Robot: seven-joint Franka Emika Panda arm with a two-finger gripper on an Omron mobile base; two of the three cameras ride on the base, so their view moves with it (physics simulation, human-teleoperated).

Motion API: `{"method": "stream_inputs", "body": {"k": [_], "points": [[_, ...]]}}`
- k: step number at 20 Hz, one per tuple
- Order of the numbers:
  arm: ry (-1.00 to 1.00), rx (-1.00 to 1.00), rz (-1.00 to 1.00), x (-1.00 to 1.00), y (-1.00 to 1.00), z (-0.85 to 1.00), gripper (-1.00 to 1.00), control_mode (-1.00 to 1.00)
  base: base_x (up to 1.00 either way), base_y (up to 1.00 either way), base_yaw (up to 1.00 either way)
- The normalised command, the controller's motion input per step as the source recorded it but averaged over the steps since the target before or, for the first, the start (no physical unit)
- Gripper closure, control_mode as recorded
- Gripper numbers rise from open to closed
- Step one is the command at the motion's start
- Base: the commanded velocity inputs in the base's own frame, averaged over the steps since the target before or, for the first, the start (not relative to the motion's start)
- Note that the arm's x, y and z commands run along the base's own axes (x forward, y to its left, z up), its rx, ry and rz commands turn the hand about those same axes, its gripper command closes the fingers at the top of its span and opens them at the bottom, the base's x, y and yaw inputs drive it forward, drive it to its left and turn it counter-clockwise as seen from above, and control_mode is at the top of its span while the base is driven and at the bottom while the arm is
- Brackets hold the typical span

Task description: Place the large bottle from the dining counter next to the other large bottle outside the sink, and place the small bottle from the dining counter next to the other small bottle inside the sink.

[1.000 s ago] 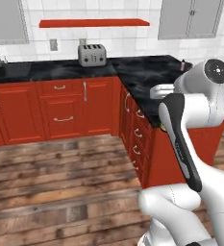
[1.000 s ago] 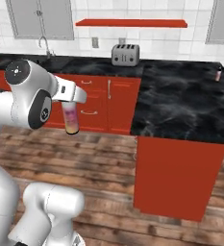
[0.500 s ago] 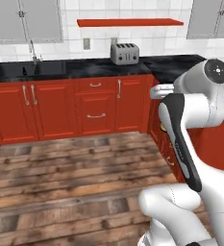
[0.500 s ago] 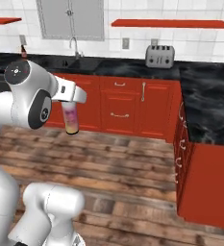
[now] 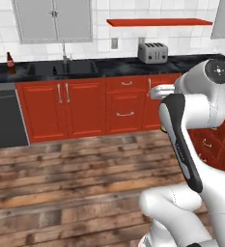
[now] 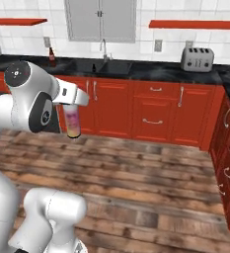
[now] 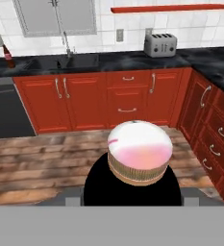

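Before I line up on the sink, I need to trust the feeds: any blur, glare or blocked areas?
Right base view: sharp, even lighting, no glare; the bottle in the tool reads clearly. Left base view: equally crisp, but the arm covers its right side. Hand view: the bottle's end looms large and hides the floor right ahead; the sink and faucet behind stay clear.

I read the counter point(image 5: 114, 65) as polished black stone with pale marbling and a slight sheen, and the toaster point(image 5: 152, 52) standing on it as brushed grey metal. Below the counter the cabinet fronts point(image 6: 156, 111) look like smooth red lacquer with thin metal handles, and the floor point(image 5: 75, 169) is rough, weathered wood planking. The bottle point(image 6: 73, 121) I carry looks opaque, coloured in pink, white and yellow.
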Motion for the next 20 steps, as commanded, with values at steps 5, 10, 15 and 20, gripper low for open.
{"method": "stream_inputs", "body": {"k": [5,10,15,20], "points": [[0.00,0.00,0.00,0.00,0.00,0.00,1.00,1.00,0.54,1.00,0.00],[0.00,0.00,0.00,0.00,0.00,0.00,1.00,1.00,0.89,0.84,0.00],[0.00,0.00,0.00,0.00,0.00,0.00,1.00,1.00,1.00,0.53,-0.01],[0.00,0.00,0.00,0.00,0.00,0.00,1.00,1.00,1.00,0.62,0.00]]}}
